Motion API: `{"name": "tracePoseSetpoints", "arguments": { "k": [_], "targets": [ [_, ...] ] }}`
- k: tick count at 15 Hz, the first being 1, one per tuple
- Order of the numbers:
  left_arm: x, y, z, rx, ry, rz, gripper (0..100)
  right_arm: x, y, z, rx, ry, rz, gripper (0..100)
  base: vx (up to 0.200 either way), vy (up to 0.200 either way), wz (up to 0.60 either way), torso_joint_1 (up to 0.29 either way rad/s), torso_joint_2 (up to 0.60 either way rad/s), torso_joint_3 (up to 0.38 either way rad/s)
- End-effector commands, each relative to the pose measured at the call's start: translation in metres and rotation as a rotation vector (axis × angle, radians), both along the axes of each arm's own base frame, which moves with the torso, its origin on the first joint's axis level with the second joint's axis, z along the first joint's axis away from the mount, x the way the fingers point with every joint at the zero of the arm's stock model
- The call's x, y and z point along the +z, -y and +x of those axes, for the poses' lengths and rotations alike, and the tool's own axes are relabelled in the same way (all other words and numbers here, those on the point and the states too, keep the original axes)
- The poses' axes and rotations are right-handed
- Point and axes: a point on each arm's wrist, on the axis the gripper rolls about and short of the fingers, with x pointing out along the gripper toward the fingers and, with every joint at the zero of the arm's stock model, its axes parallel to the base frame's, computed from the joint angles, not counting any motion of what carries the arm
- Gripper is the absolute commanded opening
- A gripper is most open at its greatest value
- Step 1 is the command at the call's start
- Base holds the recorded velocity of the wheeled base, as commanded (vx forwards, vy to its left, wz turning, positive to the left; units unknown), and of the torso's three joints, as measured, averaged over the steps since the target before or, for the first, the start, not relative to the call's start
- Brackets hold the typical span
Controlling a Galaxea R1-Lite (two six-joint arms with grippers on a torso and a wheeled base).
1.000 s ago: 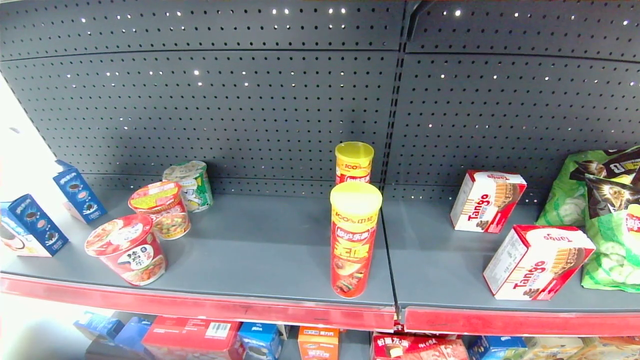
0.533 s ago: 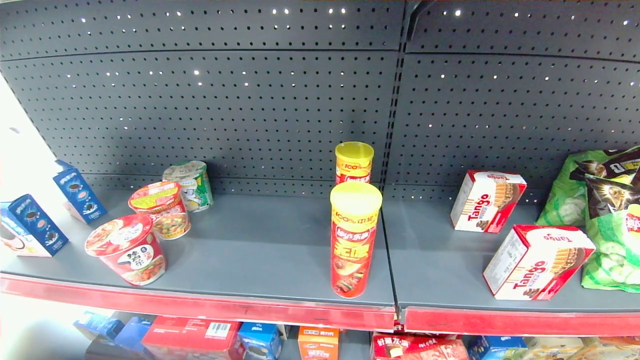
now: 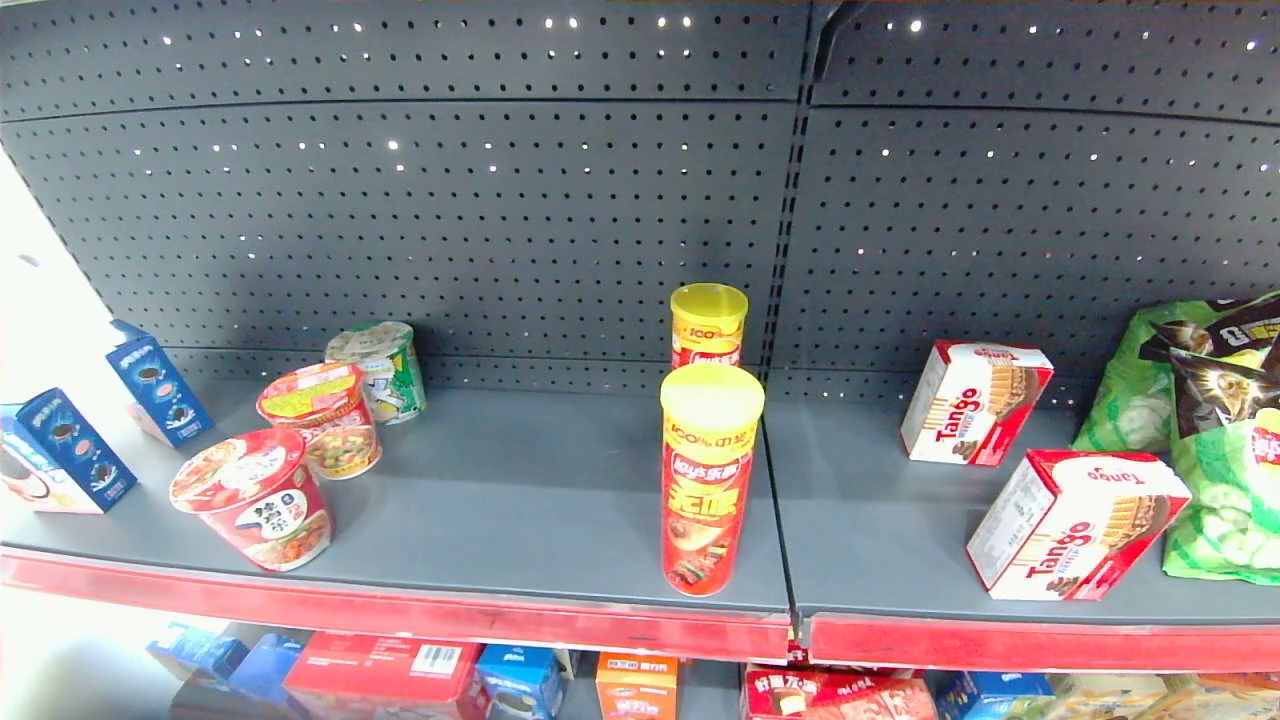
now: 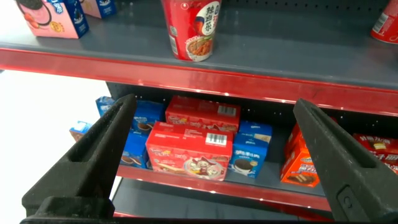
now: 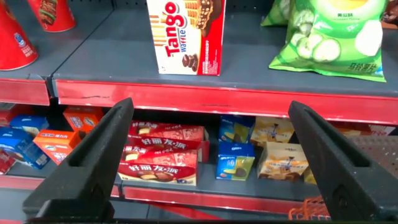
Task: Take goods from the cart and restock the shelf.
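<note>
Restocking looked only partly done. The shelf (image 3: 520, 500) was filled in loose groups with wide bare patches between them, so I judged that many items were left to place. Neither tool held anything. The left tool (image 4: 214, 102) had its jaws spread wide and empty, facing the red front edge of the shelf. The right tool (image 5: 211, 106) was equally wide and empty, also facing that red edge. The next step was probably to fetch a new item, since both tools were free.

In the head view, the front chip can (image 3: 710, 480) stood upright in the centre of the frame, close to the shelf edge, and the rear chip can (image 3: 708, 325) stood directly behind it near the back panel. Both were red with yellow lids. Three noodle cups (image 3: 255, 500) formed a diagonal row at lower left, with blue cookie boxes (image 3: 70, 455) at the far left. Two red and white wafer boxes (image 3: 1075, 525) stood at the right, one behind the other but apart. Green snack bags (image 3: 1220, 500) lay at the right border.
</note>
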Motion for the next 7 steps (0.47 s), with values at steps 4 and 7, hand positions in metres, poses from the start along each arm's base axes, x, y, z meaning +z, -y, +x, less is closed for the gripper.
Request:
{"name": "tracePoseSetpoints", "arguments": {
  "k": [4,7],
  "targets": [
    [0.0,0.0,0.0001,0.001,-0.002,-0.001,100,0.0,0.0,0.0,0.0,0.001,0.0,100,0.0,0.0,0.0,0.0,0.0,0.0],
    [0.0,0.0,0.0001,0.001,-0.002,-0.001,100,0.0,0.0,0.0,0.002,0.001,0.0,100,0.0,0.0,0.0,0.0,0.0,0.0]
  ]
}}
